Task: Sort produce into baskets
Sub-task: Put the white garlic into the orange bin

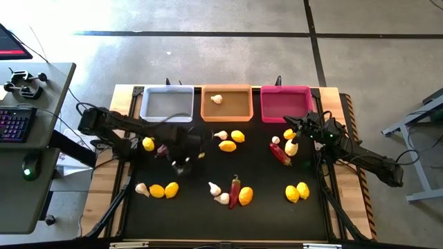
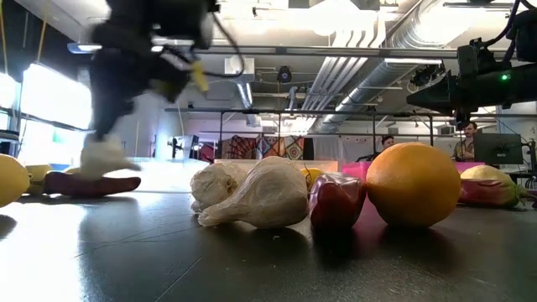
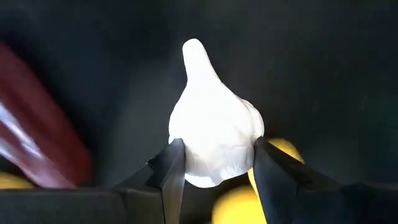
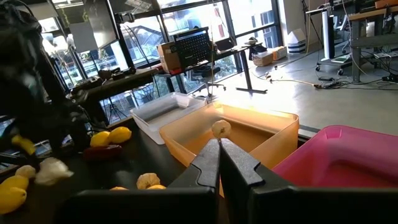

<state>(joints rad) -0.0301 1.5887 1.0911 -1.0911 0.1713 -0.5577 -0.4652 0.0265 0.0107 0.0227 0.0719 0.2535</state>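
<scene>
The left pincer point(image 3: 214, 165) sits low over the black table point(image 1: 208, 221), its two dark fingers point(image 3: 171, 171) pressed against either flank of a white garlic bulb point(image 3: 214, 134). The bulb fills the space between them, with its pointed stem end aimed away from the wrist, so the pincer looks narrowed onto the bulb rather than standing wide. Just beside it lie a dark red chili pepper point(image 3: 37, 130) on one side and a lemon point(image 3: 239, 205) partly under the bulb on the other.

The garlic should be light and fairly stiff, but its papery skin is likely to slide and flake, and the knobbly cloves give uneven faces. The broad belly, where the fingers now rest, seems the best place to hold; the thin stem would probably twist or snap.

The orange basket point(image 1: 226, 107), which already holds one garlic bulb point(image 1: 217, 99), stands beyond this pincer, near the table's far edge.

The right pincer point(image 4: 219, 163) waits with its fingers together and nothing between them, near the magenta basket point(image 1: 285, 104).
</scene>
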